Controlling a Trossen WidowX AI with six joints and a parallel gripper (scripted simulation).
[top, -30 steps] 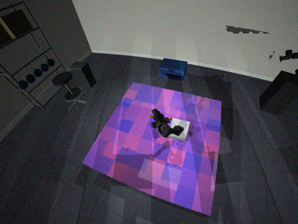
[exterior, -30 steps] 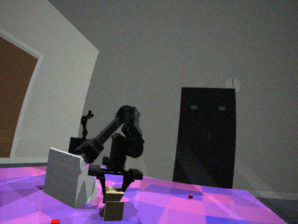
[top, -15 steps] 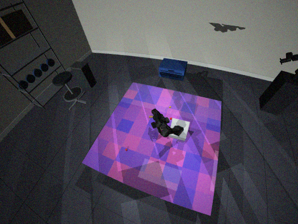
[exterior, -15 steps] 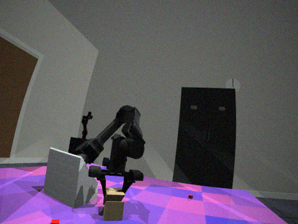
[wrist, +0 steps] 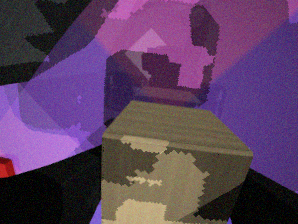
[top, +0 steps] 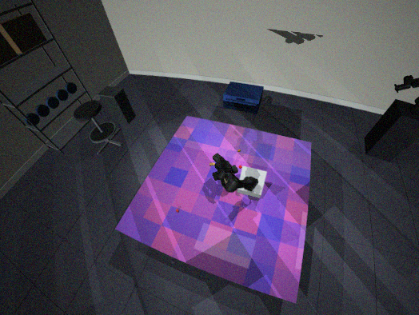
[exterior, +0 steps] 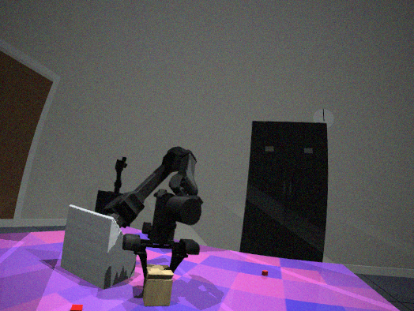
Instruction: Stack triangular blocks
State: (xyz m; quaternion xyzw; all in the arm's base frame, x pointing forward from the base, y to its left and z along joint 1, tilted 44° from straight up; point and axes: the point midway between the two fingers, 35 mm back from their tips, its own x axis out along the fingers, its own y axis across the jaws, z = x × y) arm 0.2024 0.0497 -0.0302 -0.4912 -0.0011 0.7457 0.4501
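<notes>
On a pink-and-violet patchwork table: mating of wedges

Black parallel claw closed on upper pale wooden triangular block, apparently for slope-to-slope seating over lower wooden triangular block; full contact impossible to tell.

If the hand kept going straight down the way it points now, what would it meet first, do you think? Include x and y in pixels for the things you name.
The held block [wrist: 175, 131] would probably meet the other wooden block [exterior: 157, 292] first, just below it; whether they already touch, I cannot tell.
</notes>
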